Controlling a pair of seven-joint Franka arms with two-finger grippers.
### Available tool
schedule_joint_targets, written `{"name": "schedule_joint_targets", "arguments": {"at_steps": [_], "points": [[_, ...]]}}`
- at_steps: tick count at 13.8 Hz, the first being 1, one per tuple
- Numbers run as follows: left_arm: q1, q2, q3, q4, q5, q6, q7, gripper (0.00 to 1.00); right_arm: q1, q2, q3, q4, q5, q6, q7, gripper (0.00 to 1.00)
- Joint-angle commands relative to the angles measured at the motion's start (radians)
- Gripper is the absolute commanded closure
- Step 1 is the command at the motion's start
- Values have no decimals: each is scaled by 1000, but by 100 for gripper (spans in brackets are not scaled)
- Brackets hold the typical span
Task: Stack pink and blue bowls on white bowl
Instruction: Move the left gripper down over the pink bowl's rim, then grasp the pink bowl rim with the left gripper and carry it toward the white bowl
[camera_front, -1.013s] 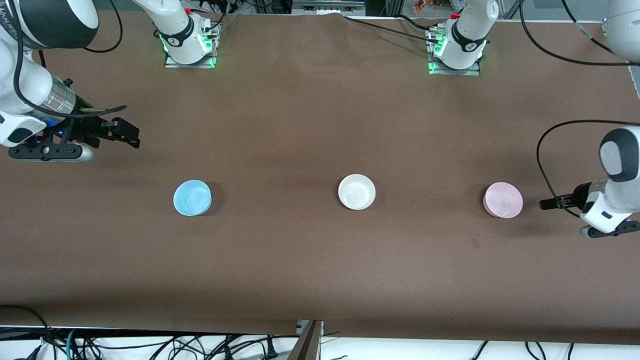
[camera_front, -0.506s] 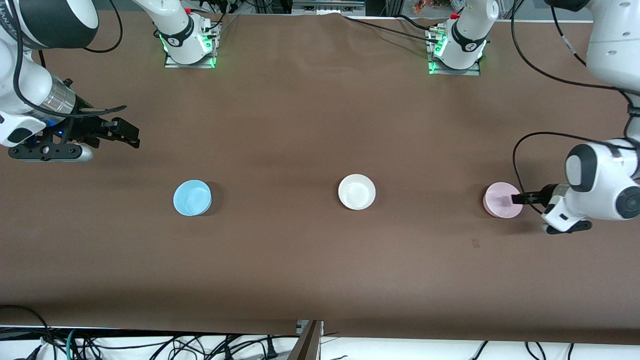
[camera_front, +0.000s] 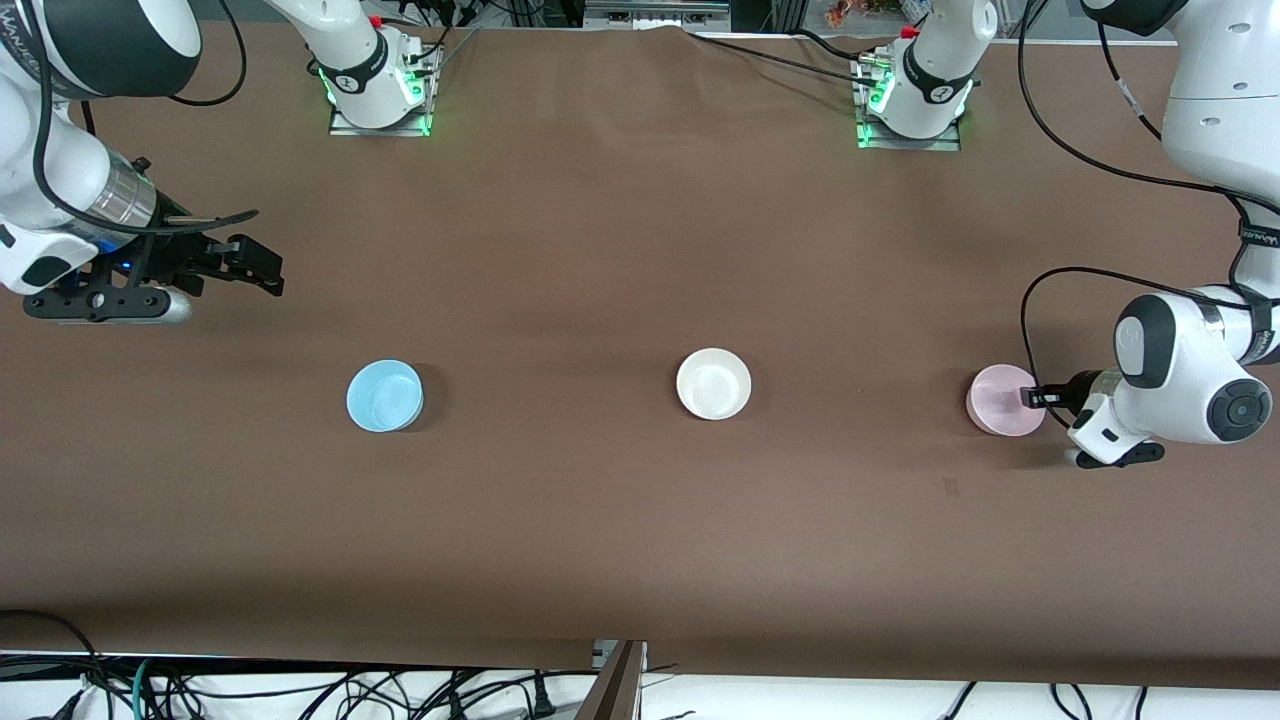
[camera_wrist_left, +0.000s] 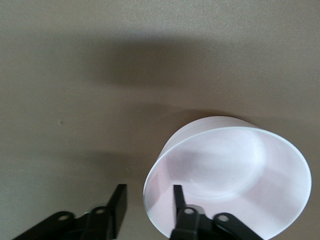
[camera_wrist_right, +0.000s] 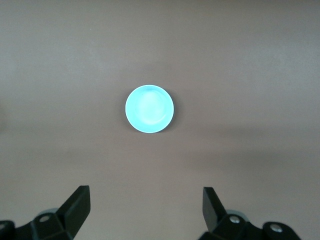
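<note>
The pink bowl (camera_front: 1005, 400) stands on the table toward the left arm's end. My left gripper (camera_front: 1033, 397) is open and low at its rim; in the left wrist view (camera_wrist_left: 148, 204) one finger is inside the pink bowl (camera_wrist_left: 235, 175) and the other outside, with the wall between them and not pinched. The white bowl (camera_front: 713, 383) stands mid-table. The blue bowl (camera_front: 384, 396) stands toward the right arm's end and shows in the right wrist view (camera_wrist_right: 149, 108). My right gripper (camera_front: 262, 267) is open and empty, in the air over bare table near the blue bowl (camera_wrist_right: 146, 207).
The three bowls stand in one row across the brown table cover (camera_front: 640, 250). The arm bases (camera_front: 378, 80) stand along the table's edge farthest from the front camera. Cables (camera_front: 1060, 290) hang by the left arm.
My left gripper has come down and moved in to the pink bowl's rim, now straddling its wall. The right arm has hardly moved.
</note>
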Motion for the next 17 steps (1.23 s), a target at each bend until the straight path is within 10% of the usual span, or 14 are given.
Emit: {"name": "schedule_joint_targets", "arguments": {"at_steps": [1, 7, 17], "points": [[-7, 10, -1, -9, 31, 31, 14, 100, -1, 6, 2, 18, 14, -20, -17, 1], [-26, -23, -10, 8, 29, 13, 3, 100, -5, 6, 2, 18, 14, -22, -17, 1], [-143, -57, -277, 140, -271, -6, -401, 100, 1, 6, 5, 14, 13, -25, -22, 1]]}}
